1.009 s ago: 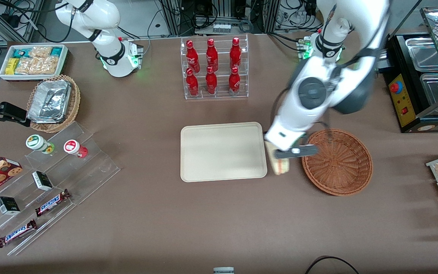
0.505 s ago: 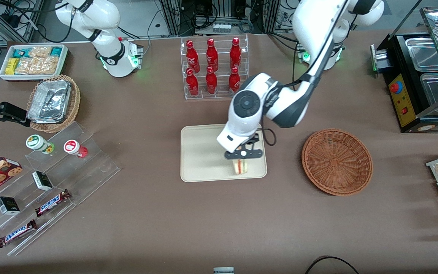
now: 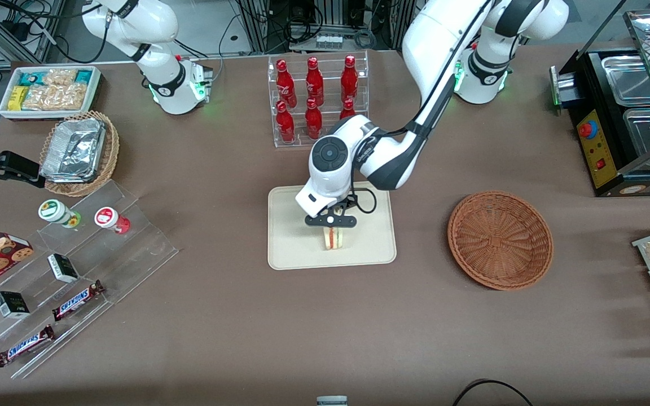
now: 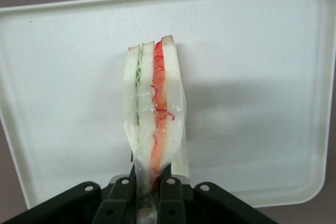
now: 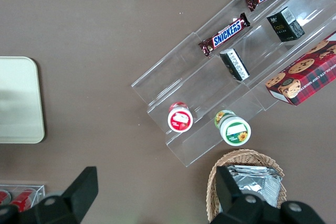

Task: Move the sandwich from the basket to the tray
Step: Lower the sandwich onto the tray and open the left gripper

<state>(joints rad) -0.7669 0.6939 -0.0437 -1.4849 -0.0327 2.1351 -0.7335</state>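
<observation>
The left arm's gripper (image 3: 331,221) is hanging over the middle of the cream tray (image 3: 291,248), its two fingers (image 4: 125,203) pinching the plastic-wrapped sandwich wedge (image 3: 333,238) by one narrow end, so the wedge is dangling with its red and green filling layers facing outward. In the wrist view the sandwich (image 4: 154,114) is showing wholly within the outline of the tray (image 4: 262,51), though whether its free end is touching the surface or hanging just above cannot be told. The reddish-brown wicker basket (image 3: 500,239) is sitting empty, well apart from the tray toward the working arm's end of the table. The carry looks nearly finished, with lowering and letting go as the likely remaining step. The main risk is coming from the grip: the fingers are clamping mostly thin wrapper and a soft corner, so the wedge could be slipping out early, or the film could be clinging to a finger on release and dragging the sandwich sideways; released on its narrow edge, it may be toppling toward the rim
</observation>
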